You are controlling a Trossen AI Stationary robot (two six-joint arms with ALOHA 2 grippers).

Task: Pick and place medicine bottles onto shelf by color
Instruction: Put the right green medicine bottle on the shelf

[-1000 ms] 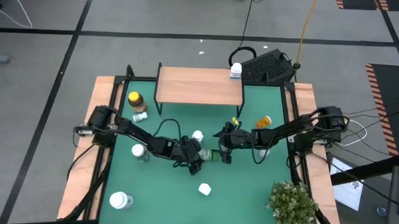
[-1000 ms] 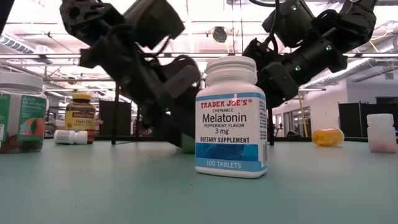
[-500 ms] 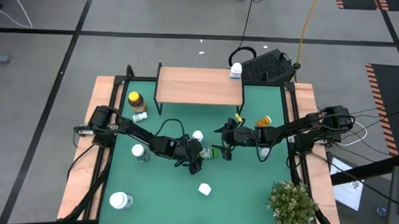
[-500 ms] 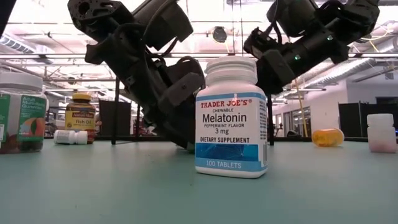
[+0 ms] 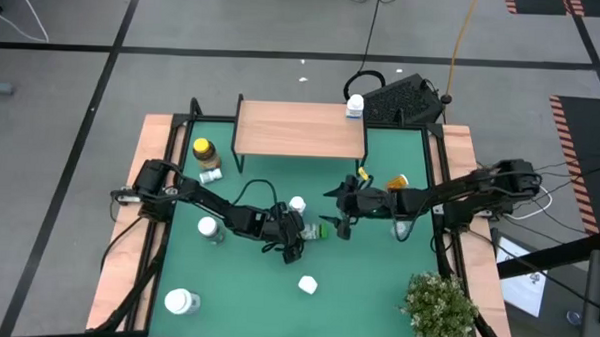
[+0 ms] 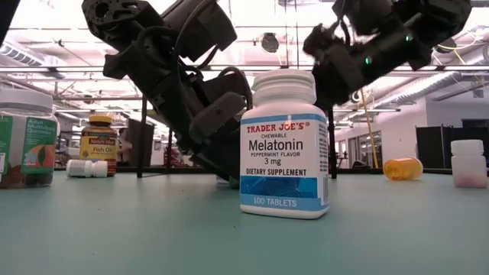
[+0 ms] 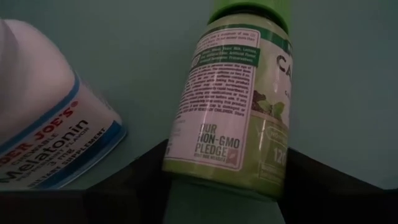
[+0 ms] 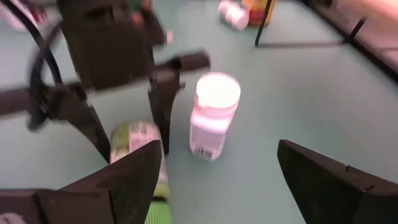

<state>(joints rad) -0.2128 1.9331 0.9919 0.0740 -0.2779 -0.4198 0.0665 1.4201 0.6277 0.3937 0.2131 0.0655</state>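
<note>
Two fingers of my left gripper [image 5: 300, 232] pinch the green bottle [image 7: 239, 106], which lies on its side on the bench [image 5: 376, 291] mid-table, cap toward the right gripper [image 5: 344, 212]. I judge the hold sits low on the label, so I'd lift slowly and keep the bottle level. A white bottle [image 5: 297, 204] stands just beside; I'd rise straight up before swinging toward the shelf [image 5: 299, 128]. My right fingers are spread wide, holding nothing, and near enough that I'd want them clear.

The left gripper [image 5: 300, 232] is low over mid-table, fingers closed around a bottle's sides; the right gripper [image 5: 336, 221] hangs just beside it, fingers spread wide, holding nothing
</note>
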